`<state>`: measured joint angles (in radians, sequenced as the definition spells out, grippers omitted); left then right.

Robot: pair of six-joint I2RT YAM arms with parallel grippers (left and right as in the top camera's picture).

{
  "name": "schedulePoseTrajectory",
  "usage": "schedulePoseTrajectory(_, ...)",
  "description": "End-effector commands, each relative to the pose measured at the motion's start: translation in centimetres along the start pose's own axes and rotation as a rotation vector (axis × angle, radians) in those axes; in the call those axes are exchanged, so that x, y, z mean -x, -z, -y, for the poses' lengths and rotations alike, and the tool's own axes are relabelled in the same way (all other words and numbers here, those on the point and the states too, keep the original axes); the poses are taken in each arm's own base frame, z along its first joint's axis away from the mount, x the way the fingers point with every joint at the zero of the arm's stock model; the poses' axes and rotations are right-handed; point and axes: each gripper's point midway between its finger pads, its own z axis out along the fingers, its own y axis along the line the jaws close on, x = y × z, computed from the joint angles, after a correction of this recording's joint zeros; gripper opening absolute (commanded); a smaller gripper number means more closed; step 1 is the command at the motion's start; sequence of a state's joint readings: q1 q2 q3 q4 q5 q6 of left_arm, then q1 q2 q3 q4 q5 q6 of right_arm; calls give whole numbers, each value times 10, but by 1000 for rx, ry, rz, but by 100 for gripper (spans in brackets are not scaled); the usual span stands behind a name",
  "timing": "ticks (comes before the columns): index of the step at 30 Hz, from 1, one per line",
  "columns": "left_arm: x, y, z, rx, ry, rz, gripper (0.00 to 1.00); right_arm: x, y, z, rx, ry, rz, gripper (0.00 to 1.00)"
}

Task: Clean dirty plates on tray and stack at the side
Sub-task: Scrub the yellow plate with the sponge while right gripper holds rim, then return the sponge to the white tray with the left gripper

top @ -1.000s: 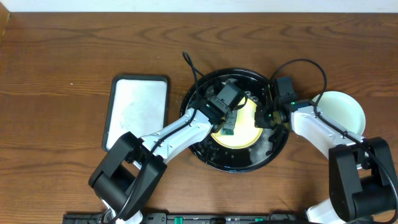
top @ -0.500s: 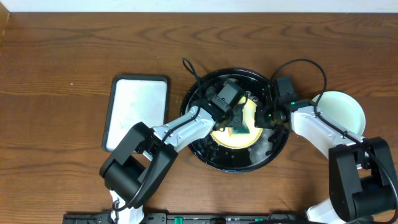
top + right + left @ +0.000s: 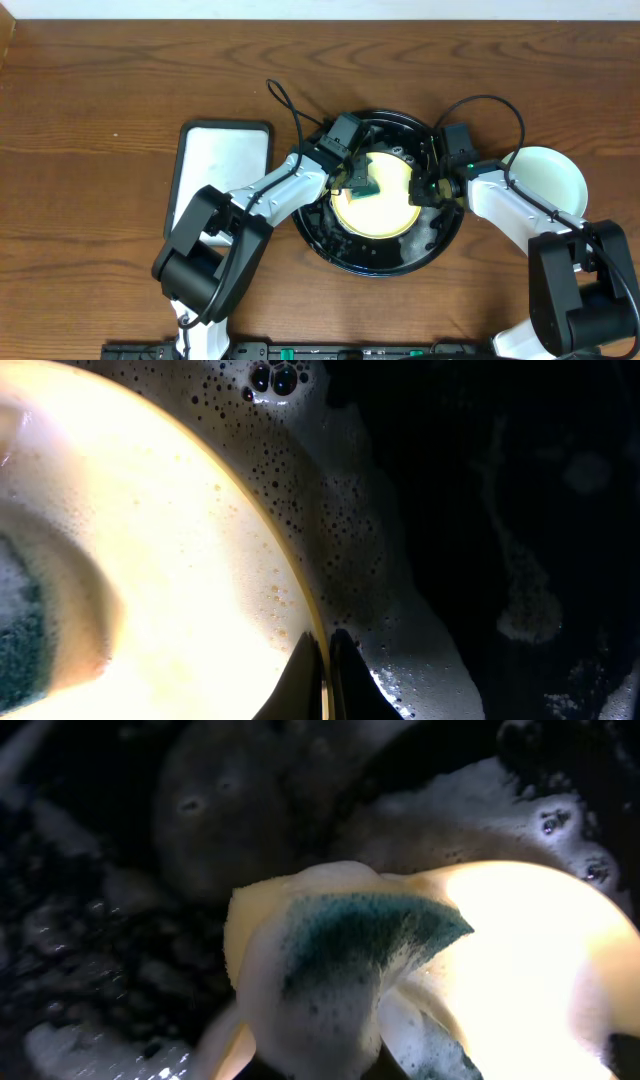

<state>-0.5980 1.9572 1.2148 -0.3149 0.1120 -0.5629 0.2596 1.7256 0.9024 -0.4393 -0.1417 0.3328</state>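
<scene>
A pale yellow plate [image 3: 385,205] lies foamy in the black tray [image 3: 440,240]. My left gripper [image 3: 352,180] is shut on a soapy green-and-yellow sponge [image 3: 364,186] and presses it on the plate's upper left edge. In the left wrist view the foam-covered sponge [image 3: 340,960] bends over the bright plate [image 3: 540,950], and the jaws are hidden under it. My right gripper [image 3: 424,190] is shut on the plate's right rim. The right wrist view shows its dark fingertips [image 3: 305,680] pinching the thin rim of the plate [image 3: 150,560]. A pale mint-green plate [image 3: 548,178] sits on the bare wood at the right.
A white rectangular dish [image 3: 222,180] with a black edge lies left of the tray. Suds and bubbles cover the tray floor [image 3: 480,510]. The right arm crosses over part of the mint-green plate. Bare wood-grain tabletop [image 3: 120,90] lies behind the tray.
My left gripper has dragged the sponge from the plate's middle up and left to its edge. The right gripper has held still on the rim.
</scene>
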Motion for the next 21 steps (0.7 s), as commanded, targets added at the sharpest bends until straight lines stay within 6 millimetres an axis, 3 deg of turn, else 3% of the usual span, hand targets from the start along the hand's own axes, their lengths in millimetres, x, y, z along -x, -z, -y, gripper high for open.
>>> schedulePoseTrajectory(1, -20, -10, -62, 233, 14, -56, 7, -18, -11, 6, -29, -4, -61, 1)
schedulePoseTrajectory(7, -30, 21, -62, 295, 38, -142, 8, -18, -11, 6, -29, -4, -61, 1)
schedulePoseTrajectory(12, -37, 34, -65, 334, 40, -196, 8, -18, -11, 6, -29, -4, -61, 1)
schedulePoseTrajectory(16, -33, 46, -54, 304, 46, -217, 7, -18, -11, 6, -29, -4, -61, 1)
schedulePoseTrajectory(21, -18, 78, -40, 249, 51, -190, 7, -19, -11, 6, -29, -4, -62, 1)
